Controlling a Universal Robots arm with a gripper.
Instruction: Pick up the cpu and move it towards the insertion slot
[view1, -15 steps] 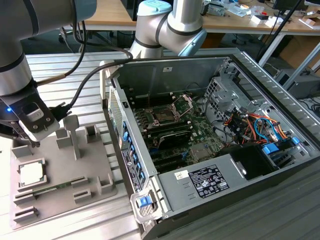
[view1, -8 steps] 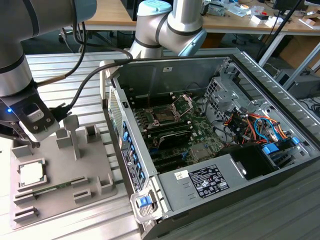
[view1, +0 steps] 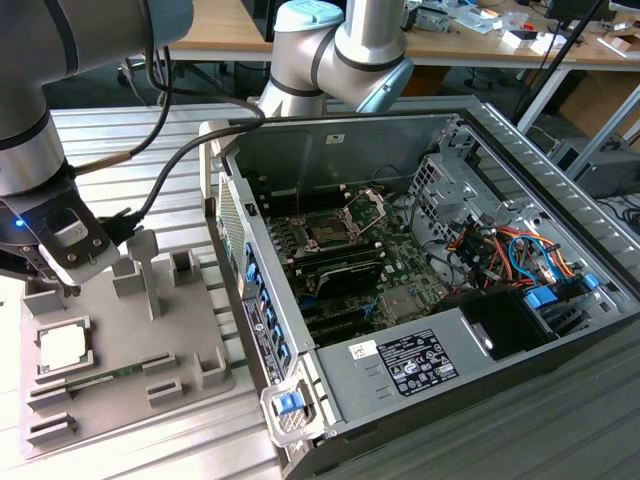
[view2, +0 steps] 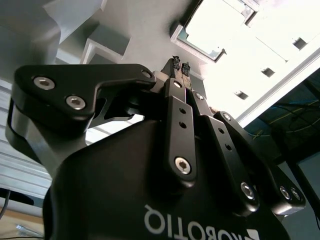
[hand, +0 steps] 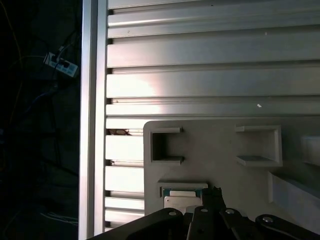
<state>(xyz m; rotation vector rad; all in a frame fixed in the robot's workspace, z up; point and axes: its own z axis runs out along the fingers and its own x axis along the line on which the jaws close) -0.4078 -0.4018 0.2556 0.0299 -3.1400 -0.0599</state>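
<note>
Notably, the open computer case (view1: 420, 250) lay on its side, exposing the green motherboard (view1: 400, 290) and the insertion slot (view1: 328, 232), its hinged plate raised, apparently to receive a chip. At the exterior view's left, the grey tray (view1: 180, 330) held parts in fitted recesses. The gripper (view2: 180, 66) hung just above the tray, fingertips drawn together on nothing. The cpu (view1: 62, 345) sat flat in its square recess, pale face up. Being square, it had no long axis, and its edges ran parallel to the recess walls.
</note>
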